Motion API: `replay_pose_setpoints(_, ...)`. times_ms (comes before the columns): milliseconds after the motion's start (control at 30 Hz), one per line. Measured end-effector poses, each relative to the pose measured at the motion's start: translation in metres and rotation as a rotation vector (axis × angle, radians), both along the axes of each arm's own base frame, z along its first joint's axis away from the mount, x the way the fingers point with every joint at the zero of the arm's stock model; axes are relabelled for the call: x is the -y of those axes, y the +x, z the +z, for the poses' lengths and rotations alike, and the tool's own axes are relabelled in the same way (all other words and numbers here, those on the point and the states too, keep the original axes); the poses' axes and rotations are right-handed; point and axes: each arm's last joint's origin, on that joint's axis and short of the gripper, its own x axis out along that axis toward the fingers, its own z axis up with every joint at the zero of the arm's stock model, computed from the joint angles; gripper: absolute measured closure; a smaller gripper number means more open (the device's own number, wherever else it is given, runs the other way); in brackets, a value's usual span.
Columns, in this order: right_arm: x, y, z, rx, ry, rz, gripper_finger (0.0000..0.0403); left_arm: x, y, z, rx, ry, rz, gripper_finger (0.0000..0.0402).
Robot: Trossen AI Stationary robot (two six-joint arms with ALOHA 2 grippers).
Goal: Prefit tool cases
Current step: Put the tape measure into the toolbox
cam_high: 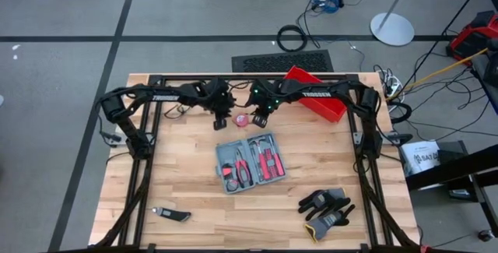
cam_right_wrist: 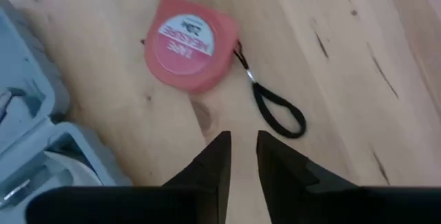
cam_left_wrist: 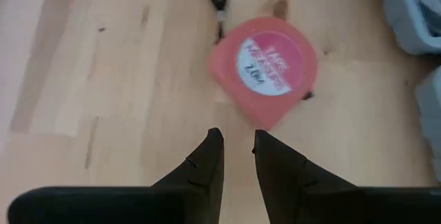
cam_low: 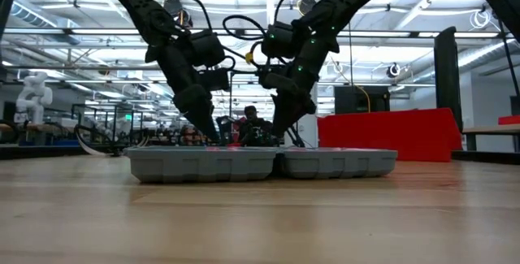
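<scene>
Grey tool case (cam_high: 250,163), red tape measure (cam_left_wrist: 265,69) with white label, red bin (cam_high: 315,94).

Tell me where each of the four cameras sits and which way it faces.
High view: above the table, looking down on the open grey plastic tool case; both arms show.
Low view: at table-top height, looking level at the case; both arms descend.
Left wrist view: on the left arm, facing the round red tape measure; left gripper shows.
Right wrist view: on the right arm, facing the tape; right gripper shows.
Both wrist views share the tape measure.
</scene>
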Motion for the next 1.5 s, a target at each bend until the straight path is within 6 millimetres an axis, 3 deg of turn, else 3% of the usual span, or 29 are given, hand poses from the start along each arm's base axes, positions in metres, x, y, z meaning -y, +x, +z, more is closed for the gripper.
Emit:
replay_pose_setpoints(367, 0.005, 0.011, -0.035, -0.027, 0.01, -0.005, 0.0355, -0.003, 0.0, -0.001, -0.016, 0.031, 0.067, 0.0316)
replay_pose_setpoints(667, 0.026, 0.01, -0.048, 0.005, 0.019, -0.058, 0.0355, -0.003, 0.009, -0.026, -0.043, -0.017, 0.068, 0.0316)
replay_pose_setpoints(800, 0.042, 0.005, -0.048, 0.033, 0.011, -0.099, 0.0356, 0.001, 0.013, -0.031, -0.042, -0.053, 0.044, 0.0316)
replay_pose_setpoints(1000, 0.064, 0.0, -0.046, 0.093, -0.004, -0.153, 0.0371, 0.014, 0.028, -0.022, 0.051, -0.109, -0.036, 0.0316)
replay_pose_setpoints(1267, 0.063, 0.011, -0.03, 0.19, 0.043, -0.075, 0.0401, 0.024, 0.051, -0.002, 0.143, -0.07, -0.081, 0.0316)
replay_pose_setpoints(1500, 0.052, 0.001, -0.008, 0.096, 0.061, -0.082, 0.0402, 0.025, 0.04, 0.006, -0.071, -0.028, 0.006, 0.0316)
